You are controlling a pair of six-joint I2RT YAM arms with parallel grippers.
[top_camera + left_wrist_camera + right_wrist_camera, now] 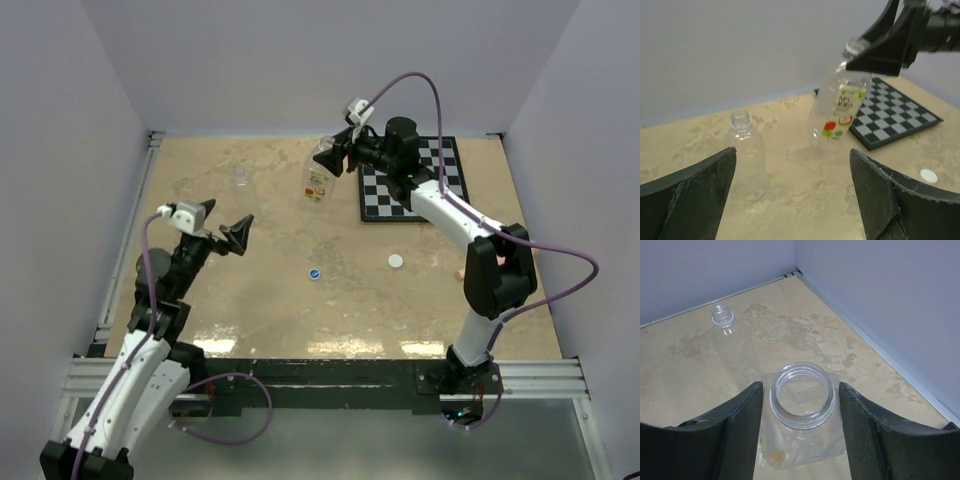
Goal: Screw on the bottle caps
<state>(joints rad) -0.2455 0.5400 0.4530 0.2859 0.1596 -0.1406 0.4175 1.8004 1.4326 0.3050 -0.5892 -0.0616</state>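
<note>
My right gripper (328, 155) is shut on the neck of the taller clear bottle (319, 183), which hangs tilted over the table's back middle. Its label is white with red, green and yellow. In the right wrist view its open, uncapped mouth (826, 405) sits between my fingers (740, 430). It also shows in the left wrist view (840, 107). The short plain bottle (240, 177) stands upright and uncapped at the back left (744, 150). The blue cap (314, 272) and white cap (396, 261) lie on the table's middle. My left gripper (222, 225) is open and empty.
A black-and-white chessboard (412, 180) lies at the back right, under my right arm. A pinkish stick (460, 272) lies by the right arm's elbow. Grey walls close in the table on three sides.
</note>
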